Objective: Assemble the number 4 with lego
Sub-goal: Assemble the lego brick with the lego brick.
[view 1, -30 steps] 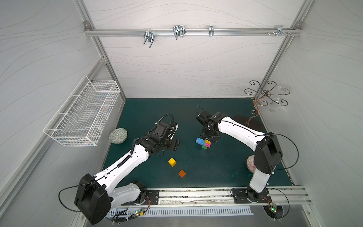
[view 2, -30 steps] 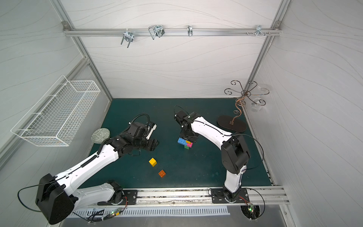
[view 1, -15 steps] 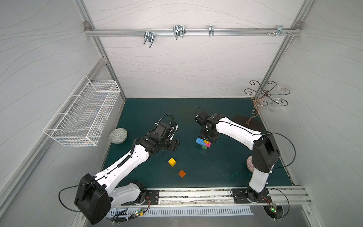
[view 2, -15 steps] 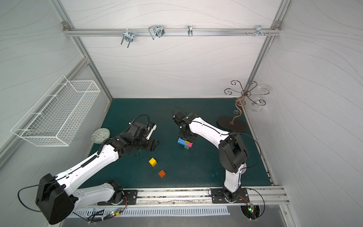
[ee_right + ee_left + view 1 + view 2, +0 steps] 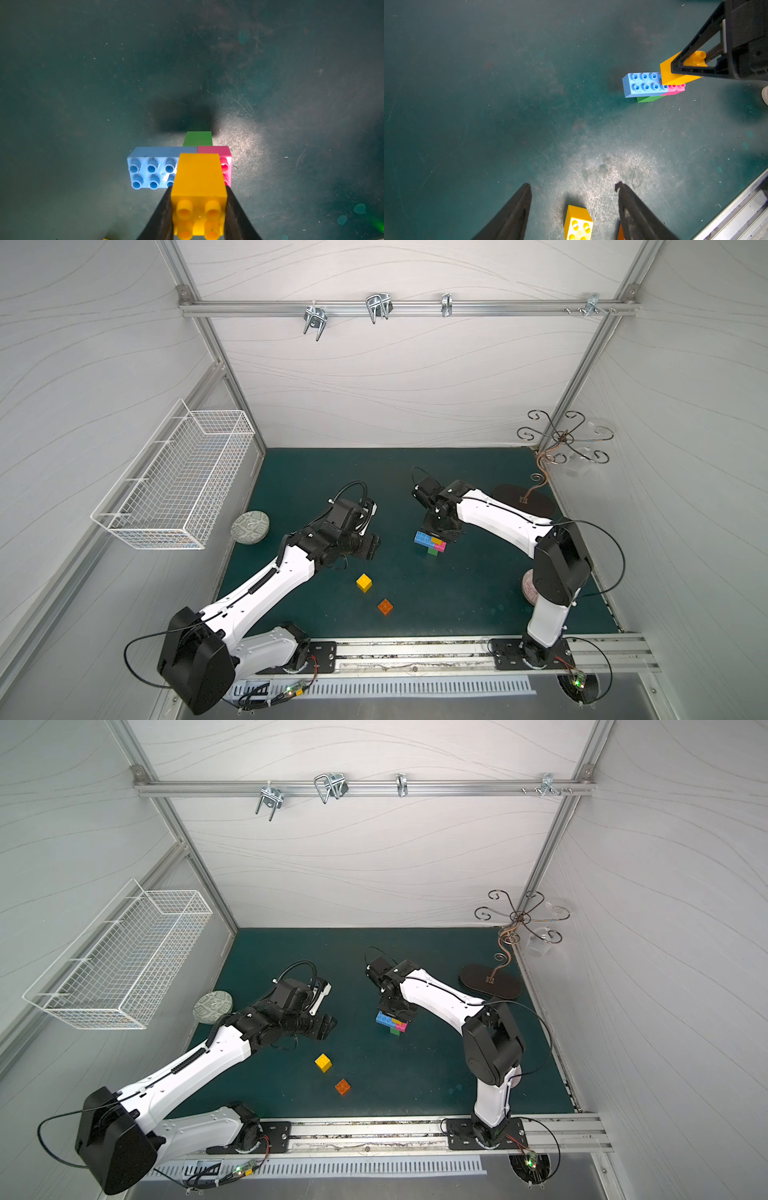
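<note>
1. I am pinching the held yellow cube [image 5: 198, 176] between the two fingers of my right gripper [image 5: 198, 189]. Gripping its flat sides is leaving its underside free to press onto the studs below.
2. I am holding it over the seam where the blue bar [image 5: 151, 166] is meeting the pink cube [image 5: 214, 150], so one cube is locking both together. The green cube [image 5: 198, 138] is sitting underneath as the foot of the half-built number 4 [image 5: 390, 1022], mid-mat [image 5: 457, 593].
3. In the left wrist view the held cube is looking slightly tilted, so it may not be fully seated.
4. My right arm is reaching in from the rail, with the wrist bending so the fingers are pointing down onto the cluster.
5. My left gripper [image 5: 573, 185] is hanging spread and empty above the mat. The loose yellow cube [image 5: 364, 583] is lying just beside its fingers and the orange cube [image 5: 385, 606] nearby, I judge as the next pieces. The left arm is stretching diagonally from its base.
</note>
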`<state>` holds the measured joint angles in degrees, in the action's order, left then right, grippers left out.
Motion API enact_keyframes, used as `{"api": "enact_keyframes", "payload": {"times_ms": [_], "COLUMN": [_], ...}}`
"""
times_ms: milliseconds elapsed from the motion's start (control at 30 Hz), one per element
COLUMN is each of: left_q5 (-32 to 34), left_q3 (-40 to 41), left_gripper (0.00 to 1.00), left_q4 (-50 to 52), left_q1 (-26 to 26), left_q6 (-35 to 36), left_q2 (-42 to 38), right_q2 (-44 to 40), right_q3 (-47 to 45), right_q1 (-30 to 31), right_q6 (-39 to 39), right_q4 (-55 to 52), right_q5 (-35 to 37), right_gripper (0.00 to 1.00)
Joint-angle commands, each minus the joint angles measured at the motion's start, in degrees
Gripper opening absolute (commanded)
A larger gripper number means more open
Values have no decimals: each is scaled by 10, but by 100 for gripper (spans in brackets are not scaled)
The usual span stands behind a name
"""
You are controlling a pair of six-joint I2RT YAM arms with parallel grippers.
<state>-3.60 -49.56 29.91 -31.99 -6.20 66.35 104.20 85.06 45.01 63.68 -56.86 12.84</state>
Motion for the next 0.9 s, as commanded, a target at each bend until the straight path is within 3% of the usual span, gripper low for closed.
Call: {"api": "enact_keyframes", "payload": {"times_ms": [0, 867], "left_q5": [6, 7], "left_q3": [-2, -2], "left_gripper": [68, 69], "left_q4": [-17, -19], "left_q1": [2, 2], "left_q6": [-5, -4], "left_q2": [-8, -12], "right_q2": [9, -24], "right_q3": [-19, -16], "right_q1": [6, 15], "right_q6": [10, 24], "right_q4": [0, 3], "right_q5": [1, 23], "right_gripper": [0, 0]}}
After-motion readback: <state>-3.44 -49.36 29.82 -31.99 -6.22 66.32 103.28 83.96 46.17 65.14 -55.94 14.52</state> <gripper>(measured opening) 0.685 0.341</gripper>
